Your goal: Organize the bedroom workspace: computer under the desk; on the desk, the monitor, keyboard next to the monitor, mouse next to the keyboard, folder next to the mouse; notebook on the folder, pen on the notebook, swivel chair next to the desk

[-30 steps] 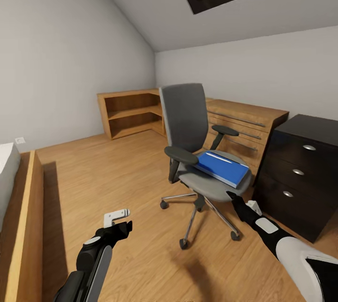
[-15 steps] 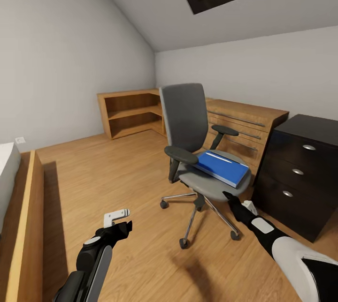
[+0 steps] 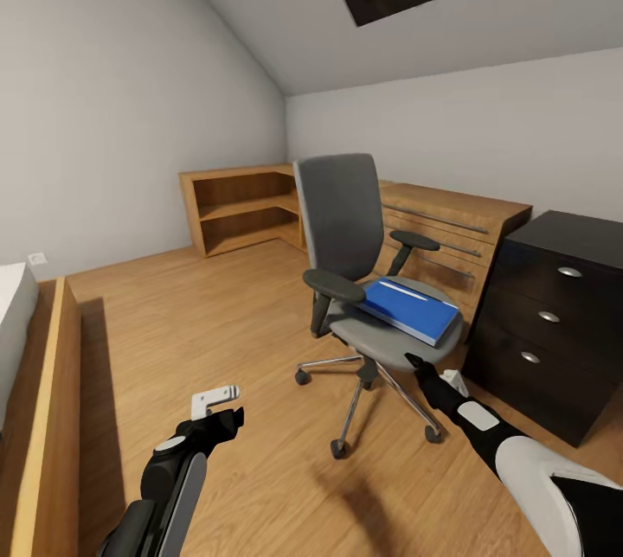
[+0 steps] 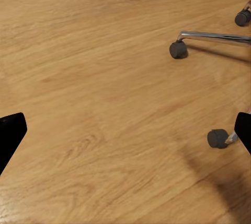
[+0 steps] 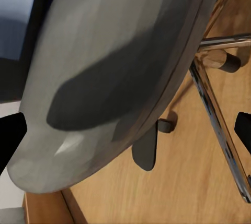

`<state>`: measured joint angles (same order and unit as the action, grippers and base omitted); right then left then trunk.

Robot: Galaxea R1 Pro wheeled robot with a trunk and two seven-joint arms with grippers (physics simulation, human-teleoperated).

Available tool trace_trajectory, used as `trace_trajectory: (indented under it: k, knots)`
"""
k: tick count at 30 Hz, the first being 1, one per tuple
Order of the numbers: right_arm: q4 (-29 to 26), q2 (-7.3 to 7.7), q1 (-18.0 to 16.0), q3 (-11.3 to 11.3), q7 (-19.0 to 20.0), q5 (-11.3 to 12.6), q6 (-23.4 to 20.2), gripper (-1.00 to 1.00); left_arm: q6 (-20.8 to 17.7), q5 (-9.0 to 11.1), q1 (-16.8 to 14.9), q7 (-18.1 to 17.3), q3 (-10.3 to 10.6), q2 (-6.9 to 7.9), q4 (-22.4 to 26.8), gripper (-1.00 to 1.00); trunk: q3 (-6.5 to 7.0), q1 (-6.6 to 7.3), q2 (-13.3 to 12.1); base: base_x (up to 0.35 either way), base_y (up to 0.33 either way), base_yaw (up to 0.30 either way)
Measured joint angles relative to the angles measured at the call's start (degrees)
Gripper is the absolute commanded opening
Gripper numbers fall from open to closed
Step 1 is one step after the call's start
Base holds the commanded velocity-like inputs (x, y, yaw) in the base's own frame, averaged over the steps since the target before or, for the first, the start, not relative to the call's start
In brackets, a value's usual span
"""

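Blue folder (image 3: 409,309), grey swivel chair (image 3: 342,215)

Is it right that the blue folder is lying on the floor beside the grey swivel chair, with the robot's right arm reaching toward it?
Not quite. The blue folder lies on the seat of the grey swivel chair, not on the floor; the head view shows it. The right gripper is indeed stretched toward it, just below the seat's front edge.

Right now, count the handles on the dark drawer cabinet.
3, on the dark cabinet: top handle, middle handle, bottom handle, one per drawer front. Others may be hidden.
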<state>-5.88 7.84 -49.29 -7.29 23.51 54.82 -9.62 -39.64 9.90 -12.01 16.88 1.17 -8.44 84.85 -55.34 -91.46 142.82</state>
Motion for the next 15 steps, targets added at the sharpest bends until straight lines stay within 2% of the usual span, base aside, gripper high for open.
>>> trace_trajectory:
  k: [9, 15]
  knots:
    - [-0.11, -0.64, 0.28, -0.84, 0.17, 0.35, -0.08, 1.00, 0.00, -0.02, 0.00, -0.02, 0.00, 0.00, 0.04, 1.00, 0.01, 0.02, 0.01, 0.018, 0.000, 0.000]
    - [-0.11, -0.76, 0.32, -0.39, 0.98, 0.33, 0.03, 1.00, 0.01, 0.03, 0.00, -0.09, 0.25, 0.00, 0.07, 1.00, 0.01, 0.04, 0.01, 0.264, 0.000, 0.000]
